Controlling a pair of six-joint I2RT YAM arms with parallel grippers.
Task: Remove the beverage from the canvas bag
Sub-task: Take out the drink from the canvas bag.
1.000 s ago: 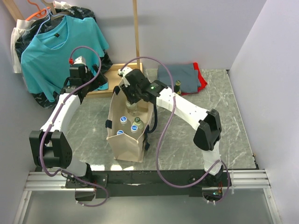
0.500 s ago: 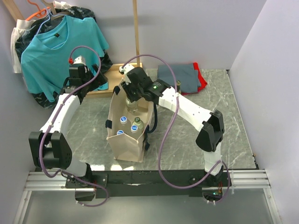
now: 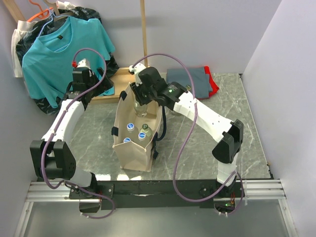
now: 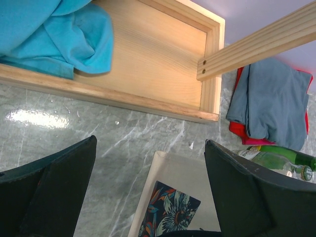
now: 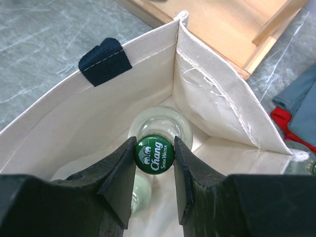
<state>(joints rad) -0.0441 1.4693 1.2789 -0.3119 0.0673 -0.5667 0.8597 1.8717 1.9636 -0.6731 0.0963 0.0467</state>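
Bag: beige canvas bag stands upright, mouth open, mid-table on grey marble top, black tab on its rim.
Beverage: clear glass Chang soda water bottle, green cap, upright inside the bag at the far corner, neck just below rim level.
R pincer: right gripper reaches down into the bag mouth, both fingers clenched on the bottle's cap, one on each side.
L pincer: left gripper released, fingers wide apart, nothing btwn them; hangs above table off the bag's far-left corner.
Other bottles in bag: three blue caps & one green cap, nearer the front wall.
Behind bag: wooden tray base w/ teal shirt on it.
Far right: grey cloth over red cloth, green bottle standing beside it.
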